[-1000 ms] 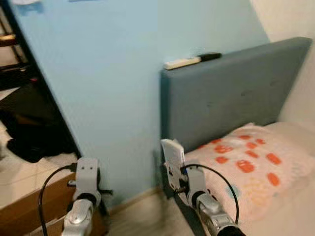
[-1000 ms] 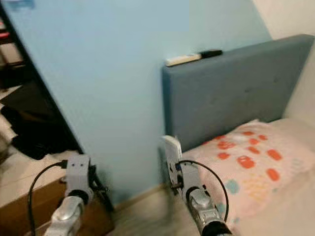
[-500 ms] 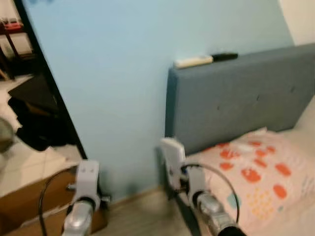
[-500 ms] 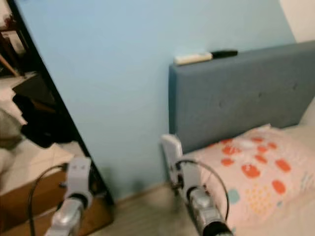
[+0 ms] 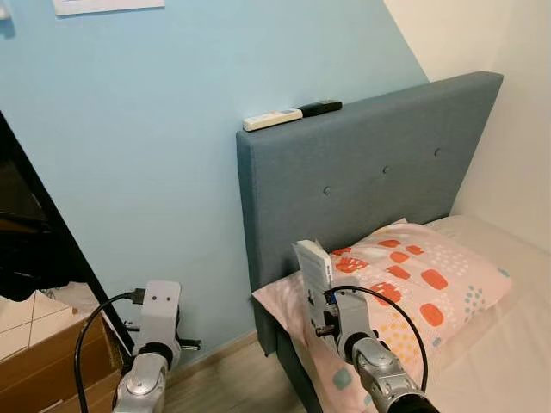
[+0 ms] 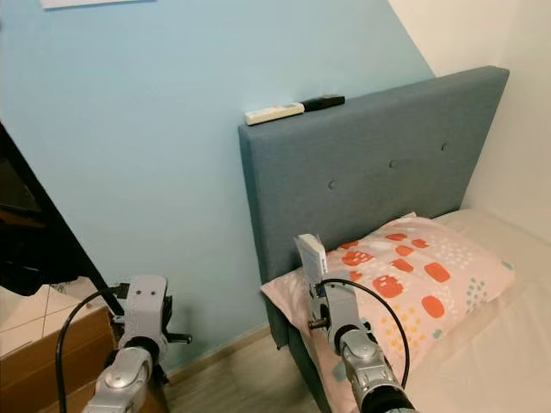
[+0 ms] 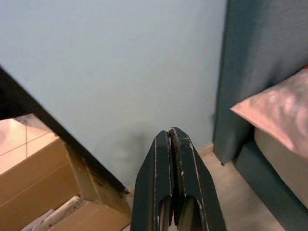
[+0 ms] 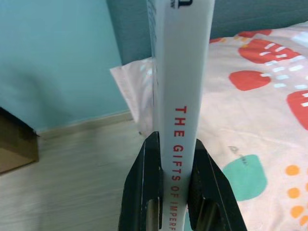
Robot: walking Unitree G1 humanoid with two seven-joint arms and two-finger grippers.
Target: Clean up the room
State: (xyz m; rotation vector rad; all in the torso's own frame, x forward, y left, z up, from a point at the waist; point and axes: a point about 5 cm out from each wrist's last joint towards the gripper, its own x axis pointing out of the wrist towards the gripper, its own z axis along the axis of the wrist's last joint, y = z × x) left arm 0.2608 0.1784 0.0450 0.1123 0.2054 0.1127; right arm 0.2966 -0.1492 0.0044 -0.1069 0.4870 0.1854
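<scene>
My right gripper (image 8: pixel 177 163) is shut on a white book (image 8: pixel 183 72) with red spine lettering, held upright in front of the pillow (image 5: pixel 413 275); the same book (image 5: pixel 313 268) stands above my right arm in the eye views. My left gripper (image 7: pixel 171 139) is shut on nothing and hangs low before the blue wall, near a cardboard box (image 7: pixel 53 187). The pillow, pink with orange and teal marks, lies on the bed against a grey-blue headboard (image 5: pixel 370 172).
A white remote (image 5: pixel 272 119) and a black remote (image 5: pixel 319 107) lie on top of the headboard. A black frame edge (image 5: pixel 43 249) runs down the left. The cardboard box (image 5: pixel 52 370) sits at lower left on wooden floor (image 5: pixel 224 383).
The camera has swung and steadied; the headboard and pillow now sit further left and sharper. Both arms have moved a little, the right one still holding the book.
</scene>
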